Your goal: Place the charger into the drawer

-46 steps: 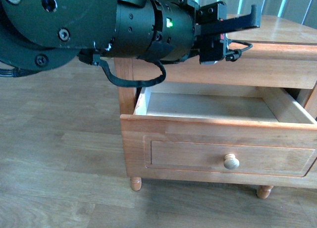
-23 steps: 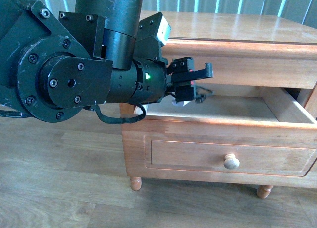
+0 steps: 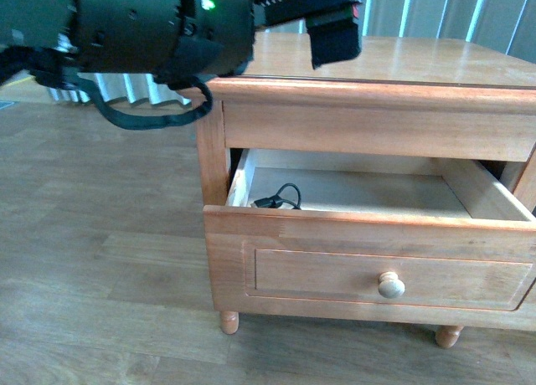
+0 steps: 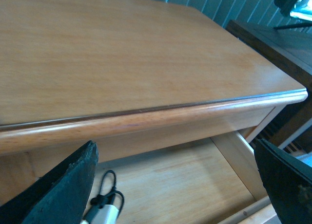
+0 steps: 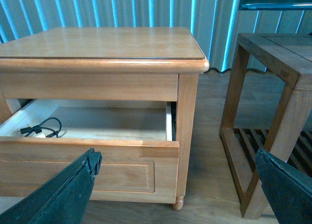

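Note:
The top drawer (image 3: 335, 234) of the light-brown cabinet stands pulled out, its round pale knob (image 3: 390, 284) facing me. The charger (image 3: 280, 197) lies inside at the drawer's left end, where its black coiled cable shows above the front panel. The left wrist view shows the white adapter and cable of the charger (image 4: 104, 212) on the pale drawer floor (image 4: 185, 180). My left gripper (image 3: 339, 17) hovers open over the cabinet top's left part, above the charger and holding nothing. My right gripper (image 5: 176, 158) is open and empty, back from the cabinet's right front corner, looking at the charger (image 5: 43, 128) in the drawer (image 5: 97, 151).
The cabinet top (image 3: 402, 59) is bare wood. A darker wooden side table (image 5: 265, 63) with a slatted lower shelf stands to the cabinet's right. A striped blue-grey wall runs behind, and wood flooring (image 3: 100, 259) lies in front and to the left.
Half a second ago my left gripper was down at the open drawer's left end. It has since risen above the cabinet top, and the charger now lies released in the drawer.

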